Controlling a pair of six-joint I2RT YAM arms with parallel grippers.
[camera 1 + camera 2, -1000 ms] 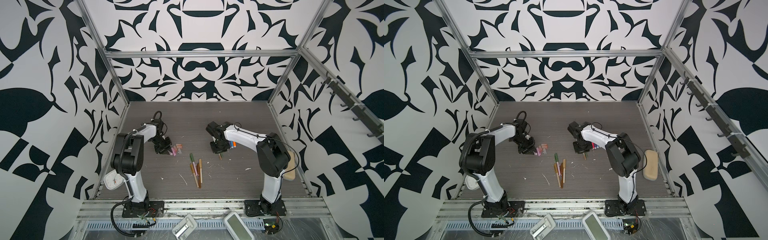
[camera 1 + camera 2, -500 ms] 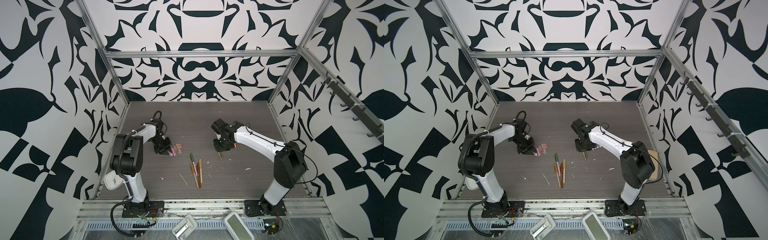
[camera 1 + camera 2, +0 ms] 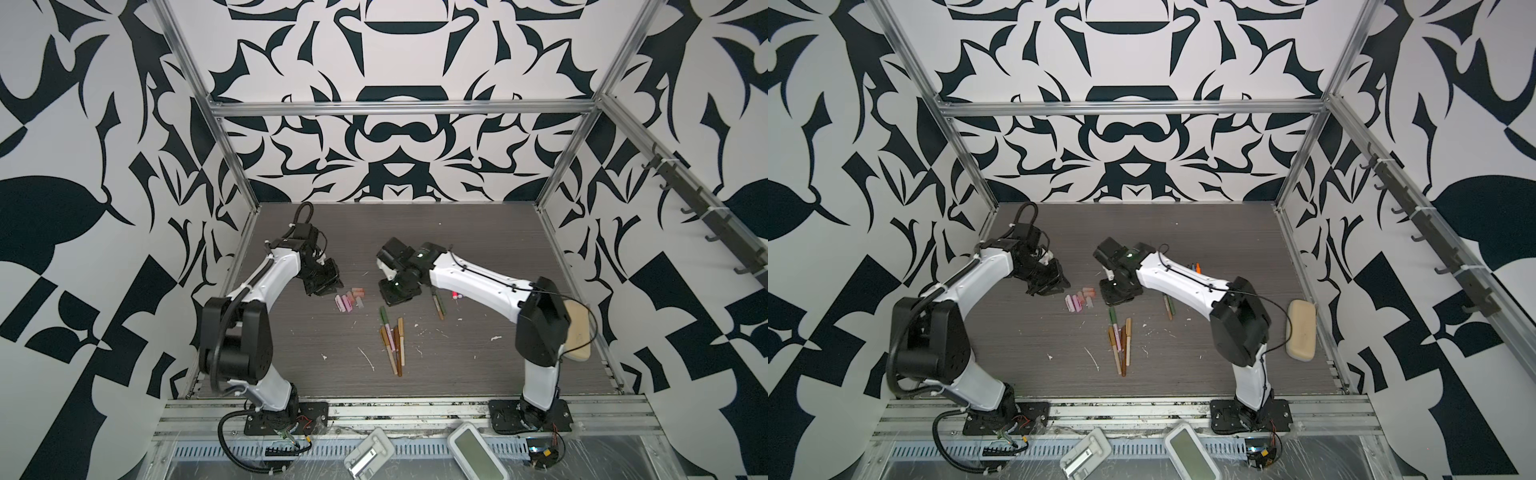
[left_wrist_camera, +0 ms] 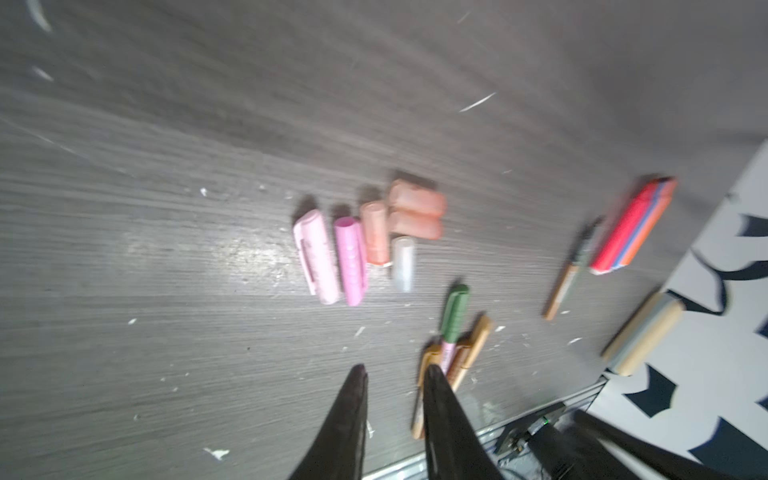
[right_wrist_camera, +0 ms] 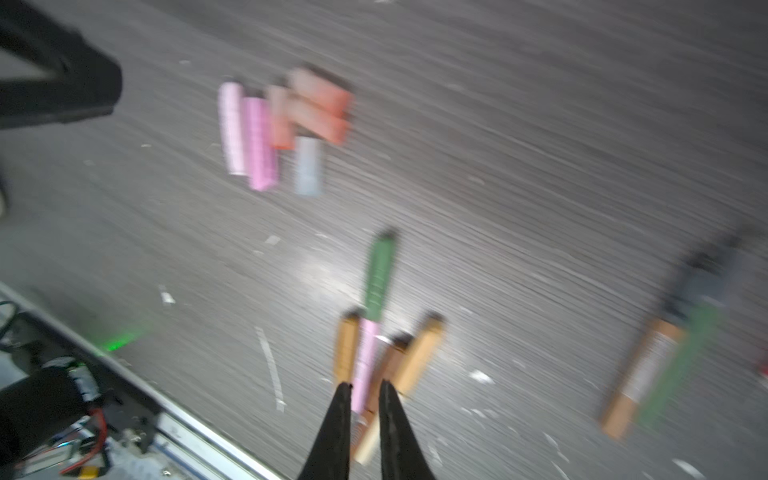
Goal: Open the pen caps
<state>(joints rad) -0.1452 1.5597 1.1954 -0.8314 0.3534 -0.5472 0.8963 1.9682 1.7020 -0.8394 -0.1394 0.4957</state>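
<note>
The left gripper [image 3: 1047, 288] is hanging just beside the pen caps [image 3: 1080, 300], which are lying clustered on the table [image 3: 1204, 224]. The right gripper [image 3: 1118, 296] is hovering near the caps' other side, over the far end of the bunched pens [image 3: 1119, 336]. Two pens side by side are lying apart beneath the right arm [image 3: 1183, 286].

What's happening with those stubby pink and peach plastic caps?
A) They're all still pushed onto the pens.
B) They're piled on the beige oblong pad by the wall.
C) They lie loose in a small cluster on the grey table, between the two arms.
C: the stubby pink and peach plastic caps lie side by side, detached, directly on the grey wood-grain tabletop.
</note>
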